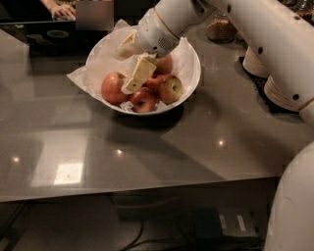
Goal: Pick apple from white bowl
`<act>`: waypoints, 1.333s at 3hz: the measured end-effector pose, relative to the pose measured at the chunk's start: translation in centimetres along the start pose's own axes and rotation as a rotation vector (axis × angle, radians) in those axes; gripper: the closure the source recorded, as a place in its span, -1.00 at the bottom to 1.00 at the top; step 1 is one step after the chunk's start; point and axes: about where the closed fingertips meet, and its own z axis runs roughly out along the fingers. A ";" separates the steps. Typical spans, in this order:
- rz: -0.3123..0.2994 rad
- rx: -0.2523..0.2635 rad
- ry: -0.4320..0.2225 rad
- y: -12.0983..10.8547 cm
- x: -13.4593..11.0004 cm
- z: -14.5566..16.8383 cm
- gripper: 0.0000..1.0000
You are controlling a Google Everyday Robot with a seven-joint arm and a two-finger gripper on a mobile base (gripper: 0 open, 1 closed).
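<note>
The white bowl [192, 73], lined with crinkled white paper, stands on the grey table at the upper middle of the camera view. The apple [113, 87], the biggest and reddish-orange, lies at the bowl's left side. A small deep-red apple [143, 100] and an apple with a yellow-green patch [170, 88] lie to its right, with another apple [165, 63] behind them. My gripper [123, 72] hangs inside the bowl, open and empty. Its lower beige finger [137, 74] points down just right of the apple.
Stacks of beige paper dishes [284, 86] stand at the right, close to my arm. A glass jar [220, 28] stands behind the bowl. A dark tray [46, 35] and a person's hand [64, 11] are at the back left. The table's front edge [147, 188] runs across the frame.
</note>
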 end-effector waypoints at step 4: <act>0.012 -0.105 -0.062 -0.6 0.4 4.2 -0.36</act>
